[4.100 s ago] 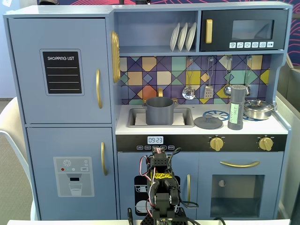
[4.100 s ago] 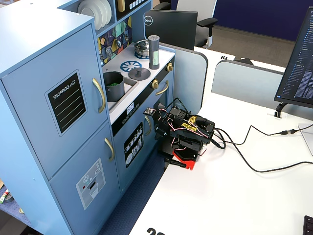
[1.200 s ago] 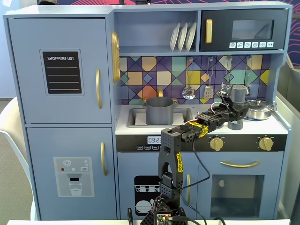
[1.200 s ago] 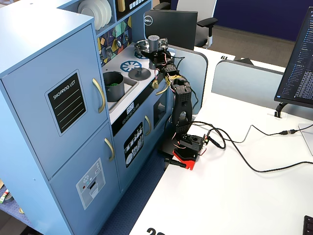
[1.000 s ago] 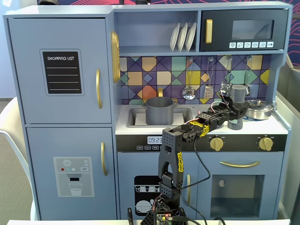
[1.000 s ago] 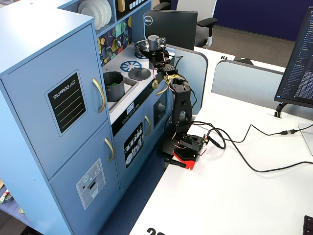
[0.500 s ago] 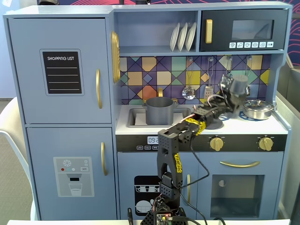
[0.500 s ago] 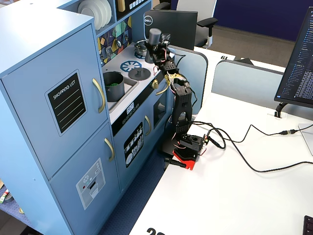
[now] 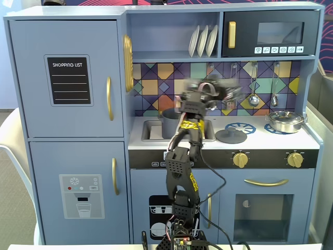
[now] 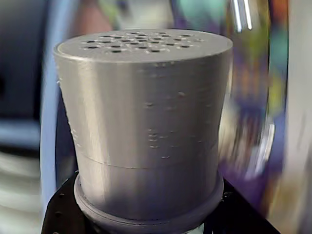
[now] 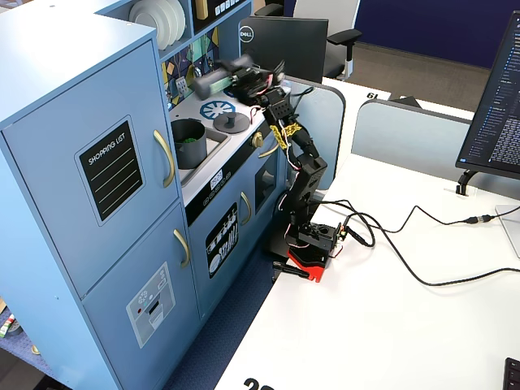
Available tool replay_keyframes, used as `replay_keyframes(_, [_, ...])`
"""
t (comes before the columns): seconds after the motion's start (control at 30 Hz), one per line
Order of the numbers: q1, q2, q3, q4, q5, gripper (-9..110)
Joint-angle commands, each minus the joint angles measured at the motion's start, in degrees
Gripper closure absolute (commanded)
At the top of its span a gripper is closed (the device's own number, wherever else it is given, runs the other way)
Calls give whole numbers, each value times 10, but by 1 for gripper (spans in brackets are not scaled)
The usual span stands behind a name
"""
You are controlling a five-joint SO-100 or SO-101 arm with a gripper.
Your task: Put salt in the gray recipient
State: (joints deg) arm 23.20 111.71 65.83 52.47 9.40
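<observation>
End effector clamped on salt, held sideways and blurred above the worktop, right of the pot in the sink. Risk: tipping early, missing the pot mouth and shaking onto the lid or burner; possibly knocking the pot's rim on approach.

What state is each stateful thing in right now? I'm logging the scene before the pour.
Salt shaker: clamped in the gripper, perforated cap on, held level above the counter.
Gripper: shut on the shaker, blurred by motion.
Gray pot: upright in the sink, lid off.
Gray lid: lying flat on the stove burner.
Silver pan: upright on the right burner.
Fridge doors: closed.
</observation>
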Motion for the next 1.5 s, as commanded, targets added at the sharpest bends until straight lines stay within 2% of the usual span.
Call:
replay_keyframes(0.0, [-109, 29, -55, 38, 181, 102])
replay_keyframes(0.17, [-209, 18, -38, 38, 314, 101])
replay_keyframes(0.37, [-265, 11, -2, -77, 402, 101])
replay_keyframes(0.53, [-279, -16, -11, -148, 425, 101])
replay_keyframes(0.63, [-276, -39, -39, -120, 434, 101])
replay_keyframes(0.83, [-251, -100, -132, 57, 492, 101])
replay_keyframes(0.97, [-257, -104, -130, 49, 496, 101])
replay_keyframes(1.17, [-285, -91, -98, -126, 464, 101])
replay_keyframes(1.23, [-291, -93, -102, -151, 463, 101])
replay_keyframes(1.33, [-282, -95, -106, -123, 475, 101])
replay_keyframes(1.47, [-261, -104, -137, 18, 513, 101])
